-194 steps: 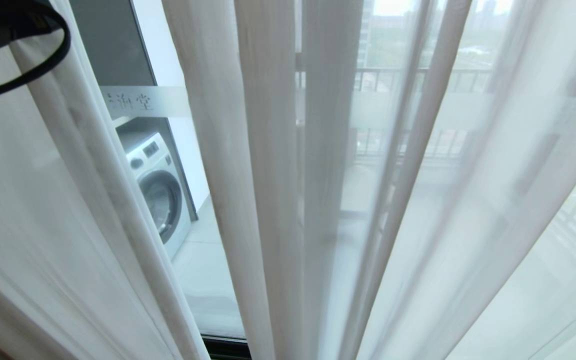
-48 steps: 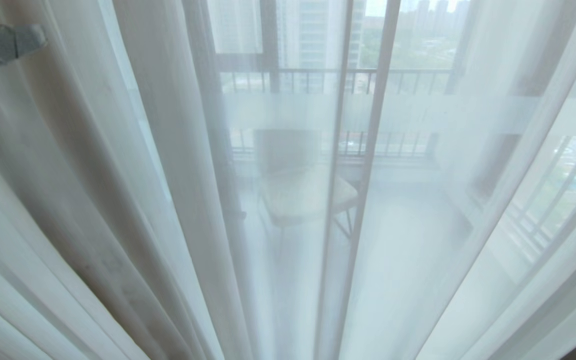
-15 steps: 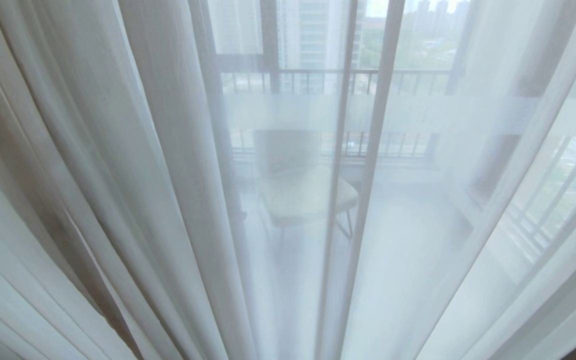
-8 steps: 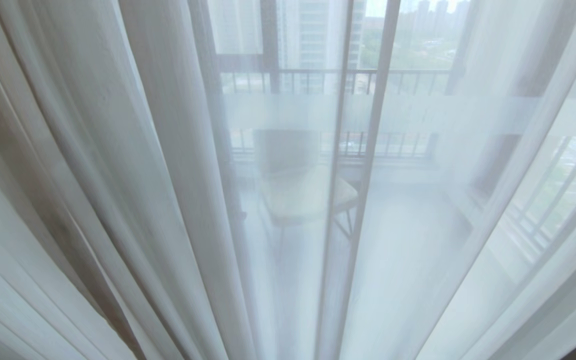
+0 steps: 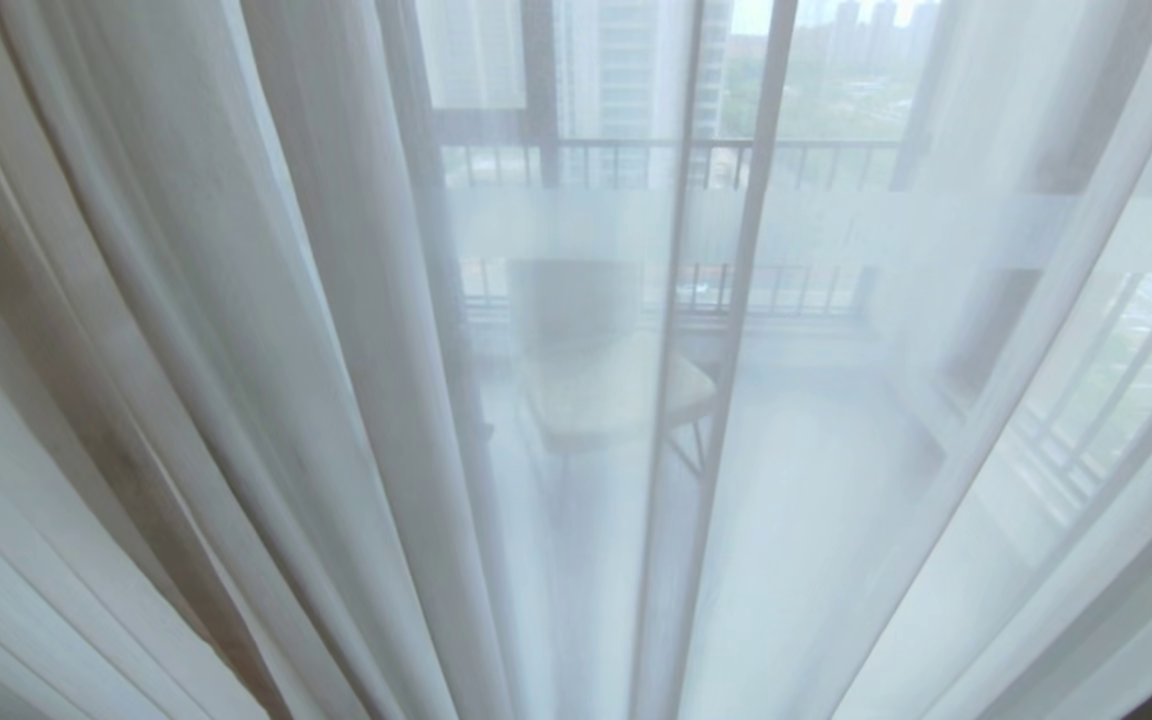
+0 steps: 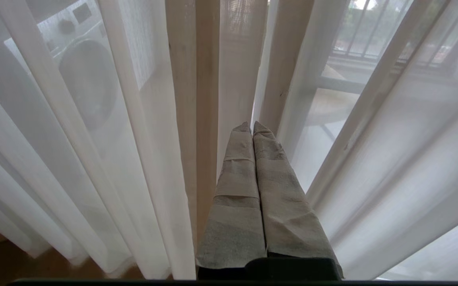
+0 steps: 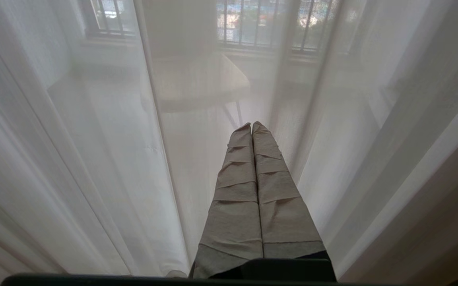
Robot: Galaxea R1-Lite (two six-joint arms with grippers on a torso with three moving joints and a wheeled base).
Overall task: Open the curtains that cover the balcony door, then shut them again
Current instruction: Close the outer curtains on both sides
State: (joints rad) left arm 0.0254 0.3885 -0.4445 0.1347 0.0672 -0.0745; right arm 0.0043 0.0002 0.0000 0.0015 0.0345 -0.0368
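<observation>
Left wrist view — left pincer [image 6: 251,126] clenched, empty, pointing into curtains [image 6: 141,139], right pincer [image 7: 251,126] clenched likewise

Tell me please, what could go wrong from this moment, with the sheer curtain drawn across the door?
1. The left end effector, shut and empty, points into the sheer curtain; a forward move could snag a fold.
2. The balcony door shows only dimly through the fabric, so an arm might strike the glass.
3. The right end effector is equally close to the cloth.
</observation>
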